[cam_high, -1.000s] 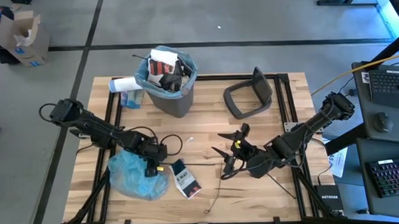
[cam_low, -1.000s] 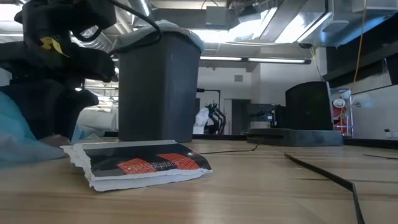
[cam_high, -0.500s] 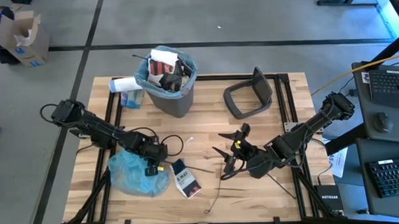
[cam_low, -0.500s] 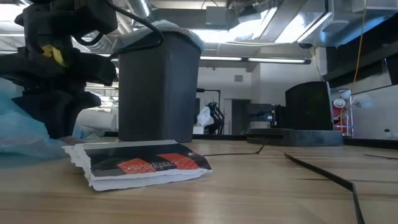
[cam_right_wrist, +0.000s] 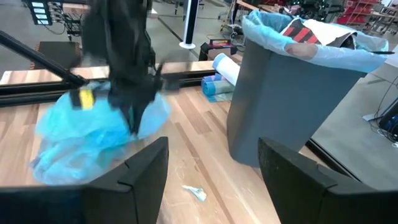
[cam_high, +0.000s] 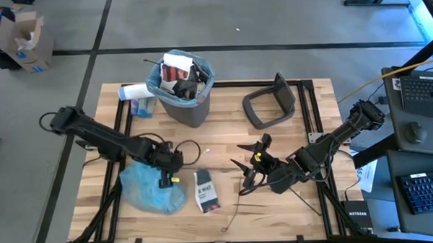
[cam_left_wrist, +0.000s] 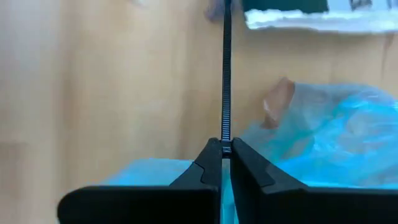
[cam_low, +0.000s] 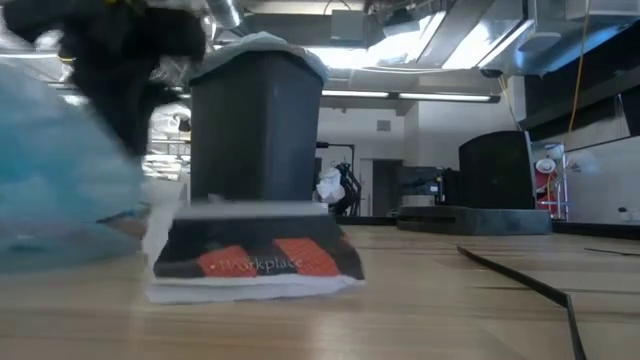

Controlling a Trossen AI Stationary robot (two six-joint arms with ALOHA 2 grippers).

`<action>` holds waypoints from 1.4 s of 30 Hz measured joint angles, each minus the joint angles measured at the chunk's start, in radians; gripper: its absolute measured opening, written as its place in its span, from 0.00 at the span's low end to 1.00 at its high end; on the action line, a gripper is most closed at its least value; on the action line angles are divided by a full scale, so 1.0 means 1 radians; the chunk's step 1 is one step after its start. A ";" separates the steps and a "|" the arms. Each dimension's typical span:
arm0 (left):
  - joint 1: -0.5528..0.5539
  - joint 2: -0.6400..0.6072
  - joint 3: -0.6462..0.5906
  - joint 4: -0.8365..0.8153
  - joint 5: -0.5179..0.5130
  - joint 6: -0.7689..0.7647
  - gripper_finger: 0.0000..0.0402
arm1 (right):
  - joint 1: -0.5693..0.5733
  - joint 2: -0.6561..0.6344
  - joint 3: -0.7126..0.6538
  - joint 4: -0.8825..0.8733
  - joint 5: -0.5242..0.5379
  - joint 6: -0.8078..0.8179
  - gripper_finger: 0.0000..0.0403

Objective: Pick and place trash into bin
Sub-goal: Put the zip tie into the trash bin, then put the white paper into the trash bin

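Jaws of the left gripper (cam_high: 163, 170) are clenched on a thin dark ribbed strip (cam_left_wrist: 226, 81), which runs straight out from between the closed fingertips. The right gripper (cam_right_wrist: 212, 158) stands released and holds nothing.

The bin (cam_high: 183, 86) sits at the far edge of the table (cam_high: 306, 212). Its light blue liner is folded over the rim, and printed and white litter is already piled to the top. That suggests much of the sorting is done.

Nearer the camera than the bin and a little to its left lies a crumpled blue plastic bag (cam_high: 147, 192). The left gripper hangs over the bag's bin-side edge because the strip lay across it there.

To the bin's right the grey lid (cam_high: 269, 105) lies off the bin, leaving the mouth free for drops.

The red-black-white packet (cam_high: 203, 192) lies flat in front of the bin, just beside the blue bag and not gripped.

The right gripper waits in front of the bin and well to its right, facing toward it, clear of the left arm's path.

A small white scrap (cam_right_wrist: 194, 193) lies on the wood between the bin and the packet.

As I judge it, the strip must next be lifted clear of the bag and carried to the bin.
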State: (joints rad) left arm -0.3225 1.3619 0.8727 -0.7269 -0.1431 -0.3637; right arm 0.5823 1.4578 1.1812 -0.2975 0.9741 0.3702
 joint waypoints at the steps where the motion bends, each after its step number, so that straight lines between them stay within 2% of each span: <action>1: 0.002 -0.021 0.023 -0.022 -0.036 -0.004 0.02 | 0.000 0.000 0.000 -0.002 0.000 0.000 0.59; 7: 0.008 -0.173 0.088 -0.138 -0.236 -0.078 0.02 | 0.000 0.000 0.000 -0.019 0.000 0.000 0.59; 10: 0.008 -0.265 0.137 -0.096 -0.343 -0.081 0.02 | 0.000 0.000 0.000 -0.022 0.000 0.000 0.59; 15: 0.038 -0.388 0.223 0.102 -0.475 0.124 0.02 | -0.013 0.000 0.000 -0.026 0.004 -0.007 0.59; 19: 0.137 -0.439 0.297 0.194 -0.564 0.335 0.02 | -0.036 0.000 0.000 -0.028 0.003 -0.009 0.59; 24: 0.351 -0.416 0.392 0.201 -0.569 0.510 0.02 | -0.071 0.000 0.000 -0.028 -0.025 -0.011 0.59; 31: 0.622 -0.305 0.408 0.174 -0.490 0.602 0.02 | -0.101 0.000 0.000 -0.028 -0.077 -0.009 0.59; 36: 0.692 -0.245 0.408 0.125 -0.455 0.615 0.08 | -0.098 0.000 0.000 -0.028 -0.078 0.003 0.59; 42: 0.703 -0.242 0.412 0.044 -0.414 0.601 0.28 | -0.099 0.000 0.000 -0.044 -0.122 0.043 0.59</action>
State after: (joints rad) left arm 0.3809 1.1201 1.2845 -0.6831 -0.5571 0.2370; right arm 0.4836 1.4578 1.1812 -0.3419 0.8522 0.4128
